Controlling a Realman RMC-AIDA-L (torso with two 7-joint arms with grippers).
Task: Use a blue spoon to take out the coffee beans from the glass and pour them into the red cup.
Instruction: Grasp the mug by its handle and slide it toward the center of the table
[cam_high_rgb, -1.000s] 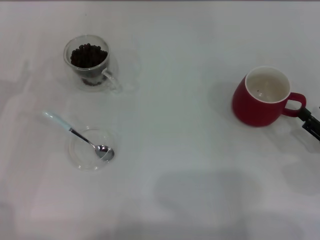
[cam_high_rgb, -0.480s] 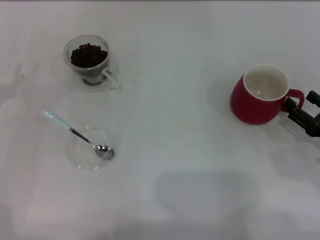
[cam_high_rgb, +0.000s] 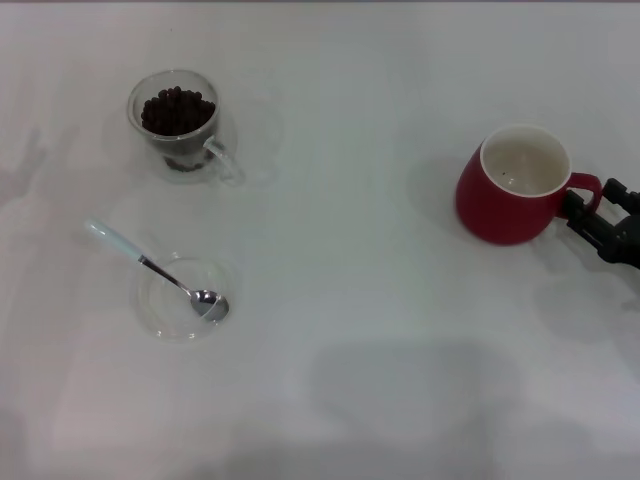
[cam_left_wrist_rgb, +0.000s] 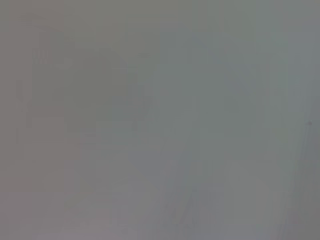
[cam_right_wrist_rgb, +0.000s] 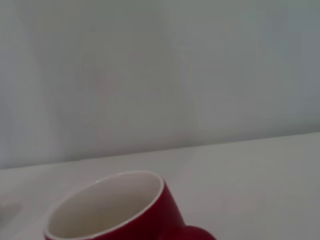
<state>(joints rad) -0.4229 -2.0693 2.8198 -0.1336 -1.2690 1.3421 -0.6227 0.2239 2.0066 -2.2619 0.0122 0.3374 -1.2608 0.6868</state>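
Observation:
The glass full of coffee beans stands at the far left of the white table, its handle to the right and slightly toward me. The blue spoon lies in front of it, its silver bowl resting in a flat glass saucer. The red cup stands at the right, with only a dark speck or two inside; it also shows close up in the right wrist view. My right gripper is at the cup's handle, with one finger on each side and the fingers apart. My left gripper is out of view.
The white table stretches between the glass and the red cup. The left wrist view shows only a plain grey surface. A pale wall stands behind the table in the right wrist view.
My right gripper has come in from the right edge and up to the red cup's handle. The cup has shifted slightly left and away from me. The glass and spoon have not moved.

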